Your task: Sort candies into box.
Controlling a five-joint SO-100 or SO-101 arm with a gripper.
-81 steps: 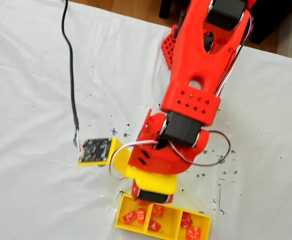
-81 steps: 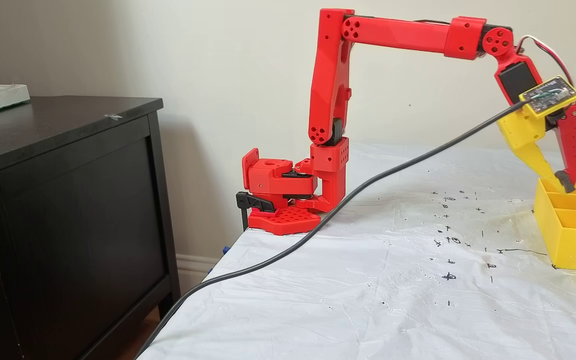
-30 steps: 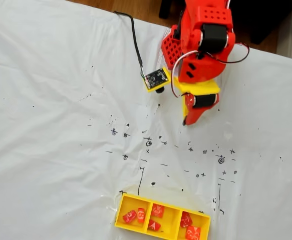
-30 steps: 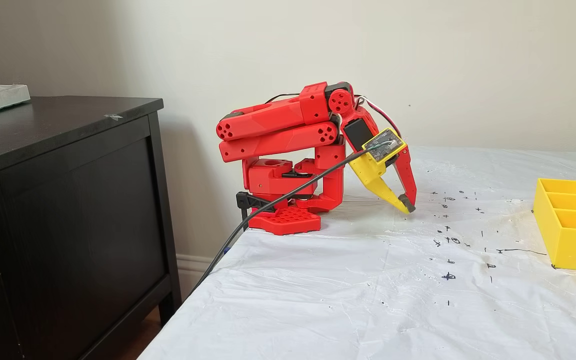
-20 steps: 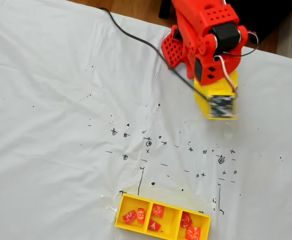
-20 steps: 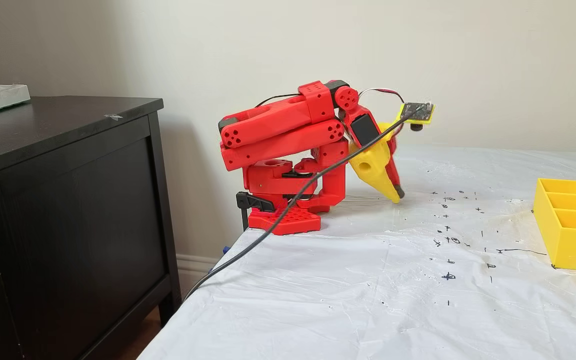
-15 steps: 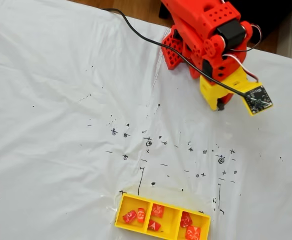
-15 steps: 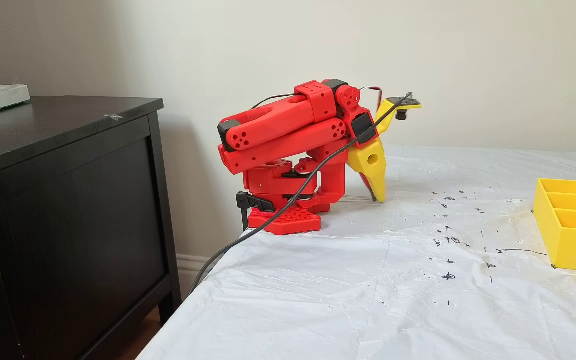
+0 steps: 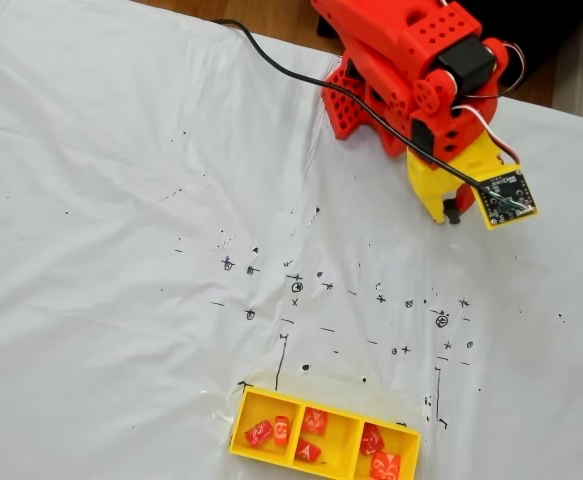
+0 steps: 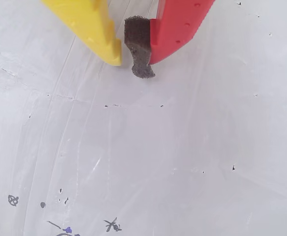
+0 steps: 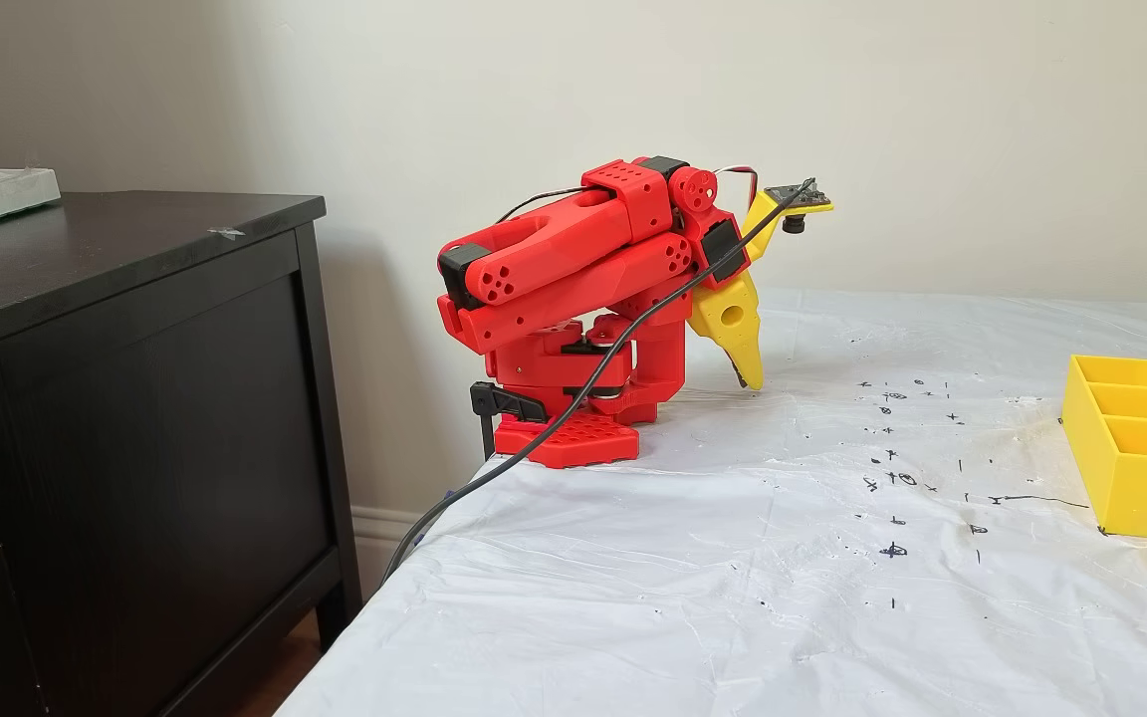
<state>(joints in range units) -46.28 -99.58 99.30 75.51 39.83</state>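
Observation:
The yellow box [image 9: 271,457] lies at the bottom edge of a fixed view from above, and shows at the far right as the box [image 11: 1126,478] in the side fixed view. Several red candies lie inside it, two per compartment, such as one candy [image 9: 259,433] on the left and another candy [image 9: 385,466] on the right. My red arm is folded back over its base, far from the box. The gripper [image 10: 128,61] is slightly open with nothing in it, yellow finger just short of the red finger's dark pad, tips just above the white sheet. The gripper [image 11: 753,383] points down beside the base.
A black cable [image 9: 301,75] runs from the yellow-mounted camera board [image 9: 503,197] off the table's far edge. Pen marks [image 9: 296,288] dot the white sheet between arm and box. A dark cabinet [image 11: 135,398] stands left of the table.
The arm has drawn back from over the box and folded up by its base. The wrist rolled, swinging the camera board from left to right. In the last half second it barely moved.

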